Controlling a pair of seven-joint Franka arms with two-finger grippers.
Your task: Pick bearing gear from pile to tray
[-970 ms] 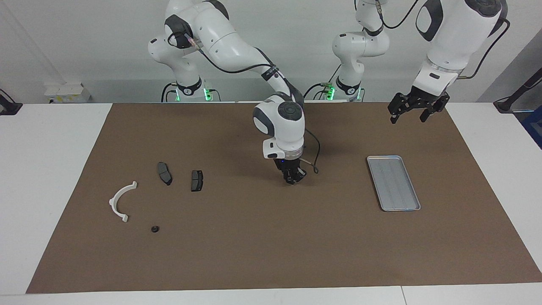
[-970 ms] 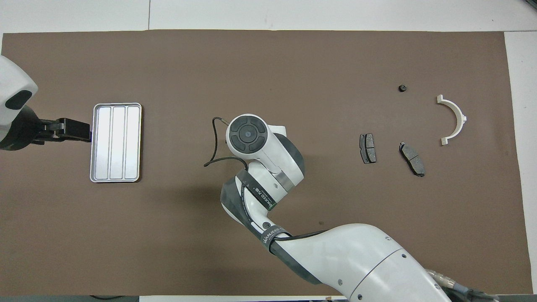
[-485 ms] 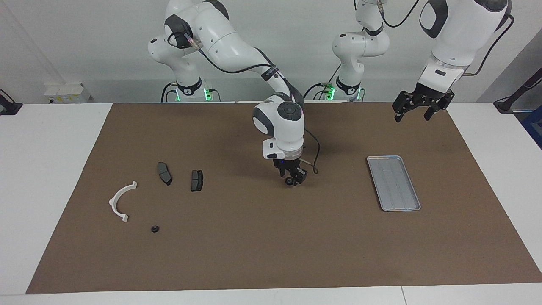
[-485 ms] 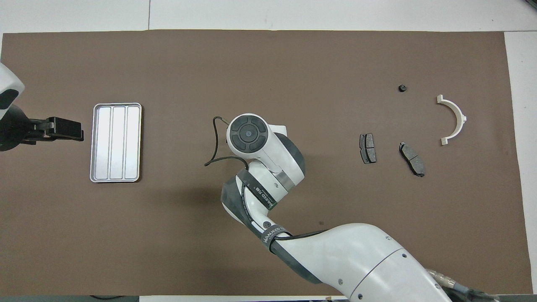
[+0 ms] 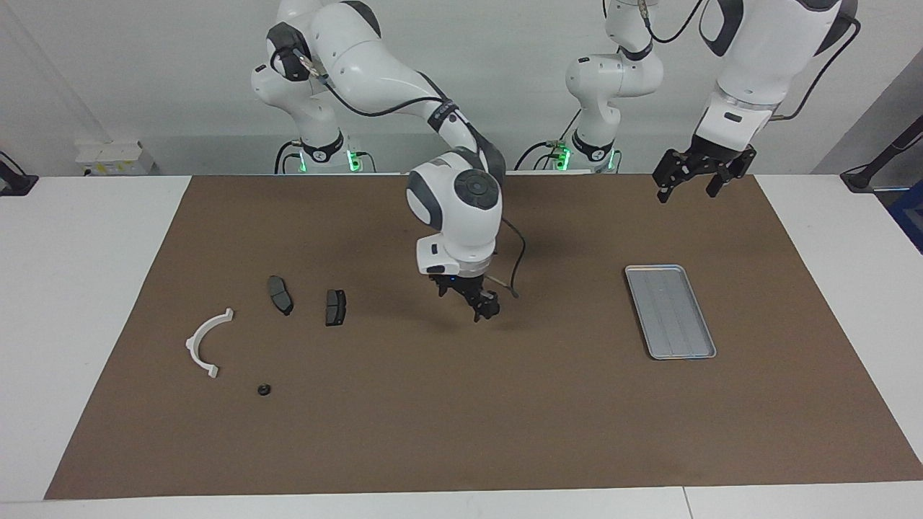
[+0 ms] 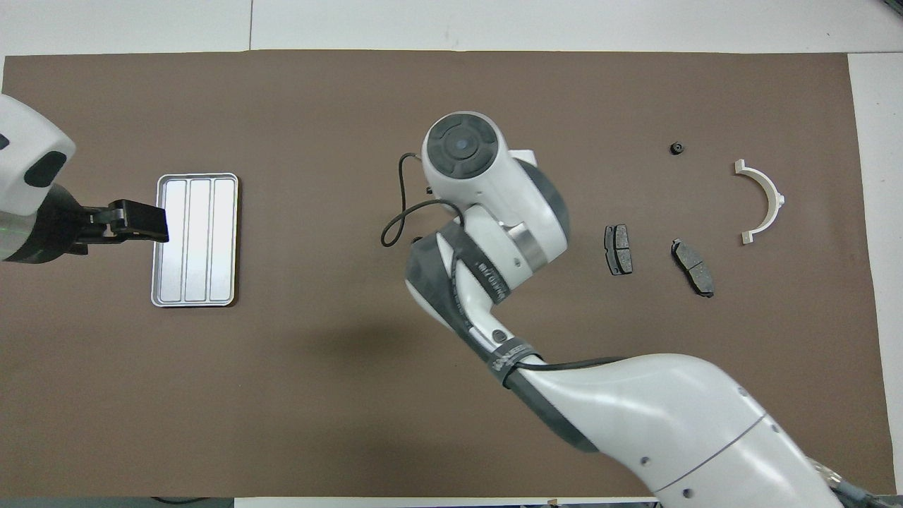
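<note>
The left gripper [image 5: 698, 176] moves through the air over the tray's edge at the left arm's end of the table, its fingers apart and empty. The tray [image 5: 652, 268] lies on the brown mat [image 5: 461, 432], and I see no part in it.

Toward the right arm's end lie two brake pads [image 5: 280, 295], side by side but apart. The right gripper [image 5: 479, 308] hangs low over the middle of the mat, between pads and tray. It carries nothing.

Farther out lies the white arc [image 6: 779, 200]. Farthest from the robots is the one bearing gear [image 5: 264, 390] in sight, near the arc but not touching it.

To fetch that gear well, I judge the gripper should come straight down astride it, close right at the mat because the part is so low, and stay clear of the arc.

A dark band [image 6: 490, 279] on the right arm bears pale lettering I cannot read.
</note>
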